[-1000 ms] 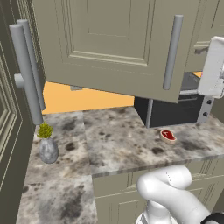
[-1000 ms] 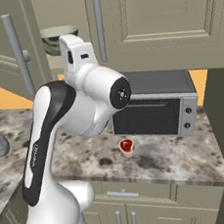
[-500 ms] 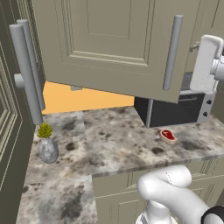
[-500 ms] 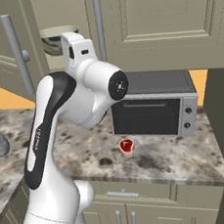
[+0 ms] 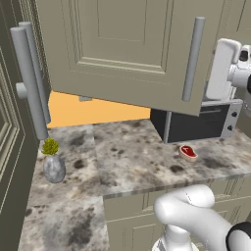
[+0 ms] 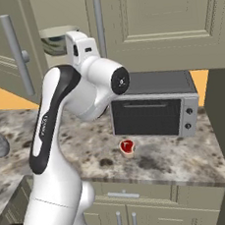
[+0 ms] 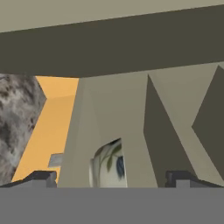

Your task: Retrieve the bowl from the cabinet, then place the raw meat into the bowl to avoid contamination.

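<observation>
Bowl retrieval, approach stage — gripper (image 7: 109, 178) spread wide and empty, blotched bowl (image 7: 108, 166) on the cabinet (image 5: 122, 49) shelf ahead; advance level, straddle the rim squarely — then close.

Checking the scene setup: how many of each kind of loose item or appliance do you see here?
Bowl: 1
Raw meat: 1
Toaster oven: 1
Vase with plant: 1
Total: 4
</observation>
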{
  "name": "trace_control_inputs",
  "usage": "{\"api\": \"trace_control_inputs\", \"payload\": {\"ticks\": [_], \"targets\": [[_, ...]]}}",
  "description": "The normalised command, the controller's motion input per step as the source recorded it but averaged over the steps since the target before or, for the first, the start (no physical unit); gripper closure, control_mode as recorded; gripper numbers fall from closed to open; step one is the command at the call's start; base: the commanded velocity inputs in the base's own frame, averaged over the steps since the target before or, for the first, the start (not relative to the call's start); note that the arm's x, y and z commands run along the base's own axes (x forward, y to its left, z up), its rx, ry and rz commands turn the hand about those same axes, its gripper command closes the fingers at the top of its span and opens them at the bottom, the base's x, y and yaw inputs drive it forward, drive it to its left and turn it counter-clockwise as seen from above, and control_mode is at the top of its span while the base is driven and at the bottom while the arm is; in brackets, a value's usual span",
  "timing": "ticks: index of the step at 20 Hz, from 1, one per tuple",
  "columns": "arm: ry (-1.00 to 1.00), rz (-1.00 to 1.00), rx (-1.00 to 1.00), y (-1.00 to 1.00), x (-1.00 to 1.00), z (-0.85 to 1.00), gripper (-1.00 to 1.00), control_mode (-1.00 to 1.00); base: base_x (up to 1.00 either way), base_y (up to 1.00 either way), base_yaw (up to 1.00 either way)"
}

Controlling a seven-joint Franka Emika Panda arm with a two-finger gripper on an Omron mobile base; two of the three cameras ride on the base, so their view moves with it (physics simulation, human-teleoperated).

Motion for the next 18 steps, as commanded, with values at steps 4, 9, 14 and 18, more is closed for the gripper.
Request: {"api": "trace_control_inputs", "payload": {"ticks": [4,9,14,18], "targets": [[0.00,0.00,0.00,0.09,0.19,-0.04,-1.00,-1.00,0.00,0.00,0.00],[0.00,0.00,0.00,0.14,0.05,-0.01,-1.00,-1.00,0.00,0.00,0.00],[0.00,0.01,0.00,0.11,-0.02,0.00,-1.00,-1.00,0.00,0.00,0.00],[0.00,0.02,0.00,0.12,-0.17,0.00,-1.00,-1.00,0.00,0.00,0.00]]}}
